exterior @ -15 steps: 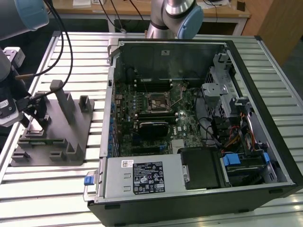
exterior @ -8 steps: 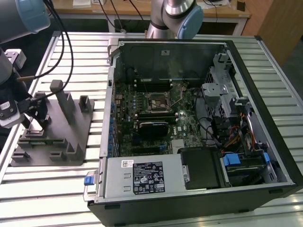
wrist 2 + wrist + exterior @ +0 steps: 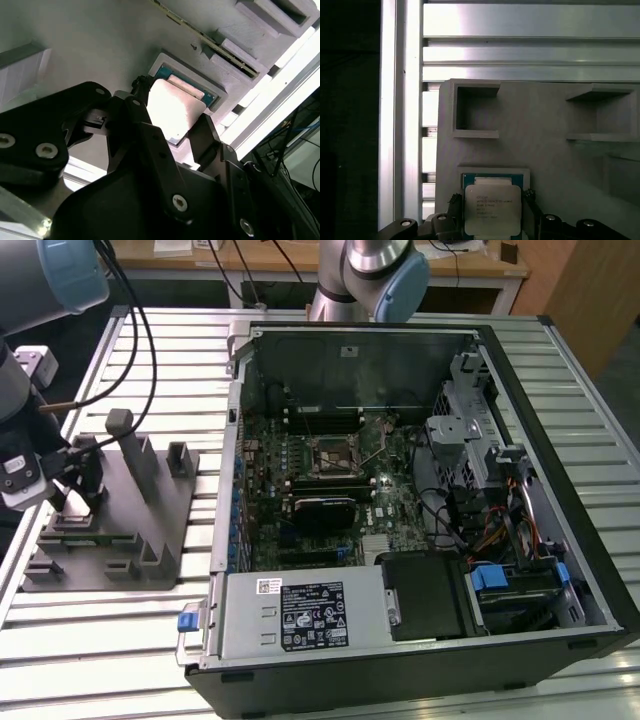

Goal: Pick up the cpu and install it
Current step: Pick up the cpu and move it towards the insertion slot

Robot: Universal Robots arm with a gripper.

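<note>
The cpu (image 3: 492, 210), a small flat square chip with a pale silvery lid on a green base, lies between the tips of the pincer (image 3: 174, 114), which appears clamped on two opposite edges. It sits in its shallow pocket in the grey fixture (image 3: 545, 115) just beneath the pincer. By the look of it, lifting it and installing it in the computer case (image 3: 400, 680), well apart from the pincer, are not yet done.

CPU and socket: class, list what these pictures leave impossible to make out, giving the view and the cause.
cpu top: second wrist view, glare washes out its surface.
cpu's near corner: second wrist view, hidden behind the gripper.
socket: exterior view, too small to tell whether its frame is latched.
grey fixture: first wrist view, cut off by the picture's edge.
</note>
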